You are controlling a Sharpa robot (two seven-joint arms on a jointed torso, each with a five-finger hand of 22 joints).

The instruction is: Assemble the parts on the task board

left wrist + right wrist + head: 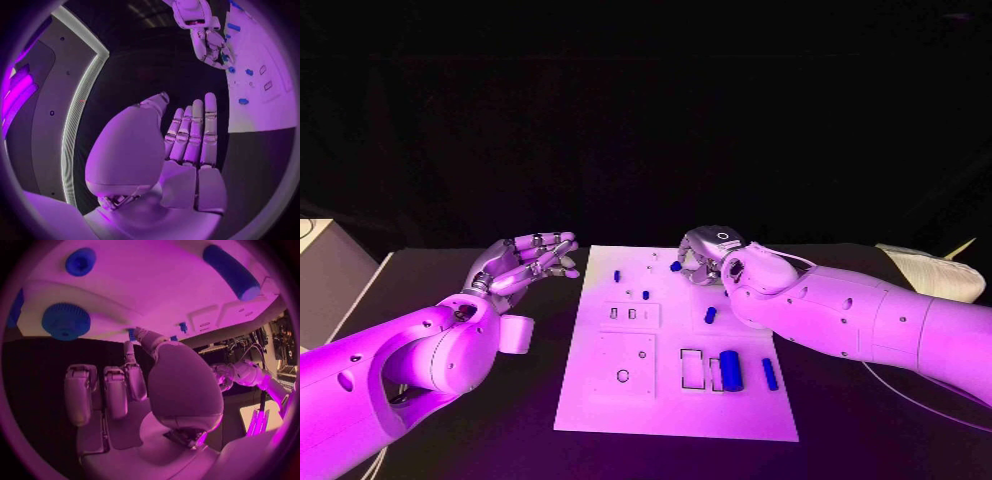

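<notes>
The white task board (675, 400) lies in the middle of the black table. On it are a thick blue cylinder (730, 369), a thin blue rod (770, 373) and smaller blue parts (710, 315) farther back. My right hand (714, 254) hovers over the board's far end, where its thumb and one finger pinch a small blue part (676, 266), which also shows at their tips (132, 333) in the right wrist view. My left hand (527, 262) hangs over the table just off the board's left edge, fingers apart (194, 135), holding nothing.
A ribbed blue knob (65, 321) and a round blue peg (80, 261) stand on the board near my right hand. A pale cabinet (326, 280) stands at the table's left, and a white object (935, 272) lies at the far right.
</notes>
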